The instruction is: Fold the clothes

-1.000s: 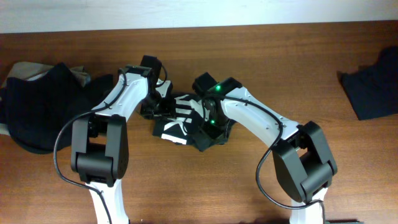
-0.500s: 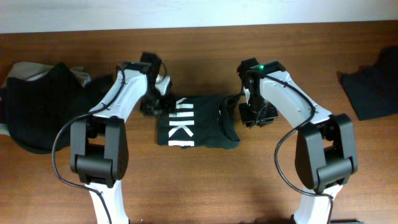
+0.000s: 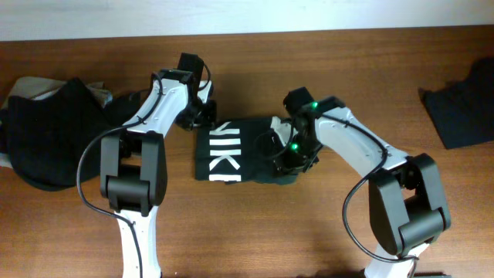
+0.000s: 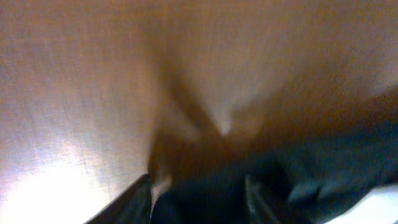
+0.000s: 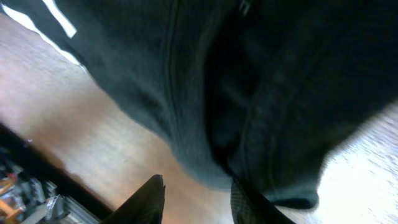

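A folded black T-shirt with white block letters lies flat at the table's middle. My left gripper is at its far left corner; in the blurred left wrist view the fingers stand apart with dark fabric between them. My right gripper is over the shirt's right edge. In the right wrist view its fingers are open, with the shirt's folded edge just beyond them and touching the right finger.
A pile of dark clothes with a beige piece lies at the left edge. Another dark garment lies at the far right. The wooden table surrounds the shirt.
The shirt went from bunched to flat and folded. My right gripper swung out to the right, then came back onto the shirt's right edge. My left gripper shifted slightly away from me.
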Robot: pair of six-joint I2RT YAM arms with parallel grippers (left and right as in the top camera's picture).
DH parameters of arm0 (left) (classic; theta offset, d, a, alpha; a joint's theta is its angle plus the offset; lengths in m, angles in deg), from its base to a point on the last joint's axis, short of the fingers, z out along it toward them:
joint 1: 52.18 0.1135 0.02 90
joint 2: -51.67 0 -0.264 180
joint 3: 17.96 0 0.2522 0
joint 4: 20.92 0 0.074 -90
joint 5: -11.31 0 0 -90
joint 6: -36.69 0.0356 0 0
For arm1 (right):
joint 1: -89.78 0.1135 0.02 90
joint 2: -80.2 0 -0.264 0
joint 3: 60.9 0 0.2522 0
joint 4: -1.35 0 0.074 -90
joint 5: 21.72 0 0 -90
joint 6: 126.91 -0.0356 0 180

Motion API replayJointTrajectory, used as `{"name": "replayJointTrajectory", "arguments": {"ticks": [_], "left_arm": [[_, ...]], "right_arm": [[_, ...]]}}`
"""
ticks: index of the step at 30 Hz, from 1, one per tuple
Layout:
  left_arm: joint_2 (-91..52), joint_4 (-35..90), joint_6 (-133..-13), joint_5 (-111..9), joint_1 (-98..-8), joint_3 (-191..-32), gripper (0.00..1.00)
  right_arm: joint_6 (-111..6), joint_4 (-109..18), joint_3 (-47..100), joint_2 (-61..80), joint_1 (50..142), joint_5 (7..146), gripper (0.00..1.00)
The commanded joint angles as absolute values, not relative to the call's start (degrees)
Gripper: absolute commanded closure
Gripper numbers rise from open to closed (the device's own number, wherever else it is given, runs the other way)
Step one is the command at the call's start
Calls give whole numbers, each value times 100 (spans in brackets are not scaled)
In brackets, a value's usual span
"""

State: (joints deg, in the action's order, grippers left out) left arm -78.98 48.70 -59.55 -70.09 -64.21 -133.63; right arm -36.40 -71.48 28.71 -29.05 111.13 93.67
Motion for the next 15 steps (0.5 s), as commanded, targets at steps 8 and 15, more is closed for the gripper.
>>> {"name": "replayJointTrajectory", "arguments": {"ticks": [8, 15], "left_arm": [[-8149, 8111, -5926, -7138, -6450, -13313, 55], [-7795, 7324, -5966, -6950, -6257, -14056, 44]], "right_arm": [[-3579, -4569, 2834, -3073, 10300, 7660, 57], [-3113, -7294, 4828, -2999, 10190, 7749, 43]]}}
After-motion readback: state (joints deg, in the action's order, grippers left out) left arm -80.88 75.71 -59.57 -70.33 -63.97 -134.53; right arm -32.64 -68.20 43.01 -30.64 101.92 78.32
